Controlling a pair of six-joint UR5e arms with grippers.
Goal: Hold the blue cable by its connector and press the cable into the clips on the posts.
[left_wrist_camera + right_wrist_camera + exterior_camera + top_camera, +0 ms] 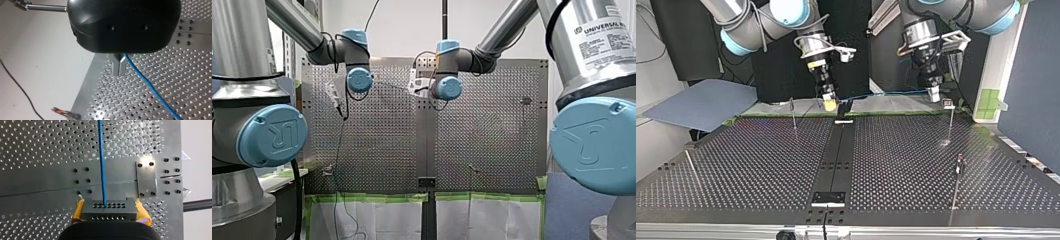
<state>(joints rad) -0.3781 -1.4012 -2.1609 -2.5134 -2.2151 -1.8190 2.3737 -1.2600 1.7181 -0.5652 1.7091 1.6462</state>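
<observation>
Over the far edge of the perforated table [761, 165] in the top view, the blue cable [886, 93] is stretched nearly level between the two grippers, clear of the surface. At one end, the right gripper [828, 104] is closed on the connector [108, 211], a grey block with rows of holes, with a yellow pad [78, 211] bearing on each end face. The cable leaves the block's front face and runs straight ahead. At the other end, the left gripper [119, 67] has its metal fingers [115, 65] brought together with no gap visible at the tips. The cable emerges at their root and trails away beside them, so it appears pinched there, though the contact point is hidden under the gripper body. No clip holds the cable yet. Judged step: the cable is gripped and tensioned, and routing to the first clip is pending. The nearest post [950, 125] stands just beside the left gripper in the top view, and its clip [948, 104] appears slightly lower than the cable's line. The next move calls for both arms to carry the span together until it lies over the clip mouth, then press down without slackening. A skewed approach would likely push the thin post aside rather than seat the cable.
</observation>
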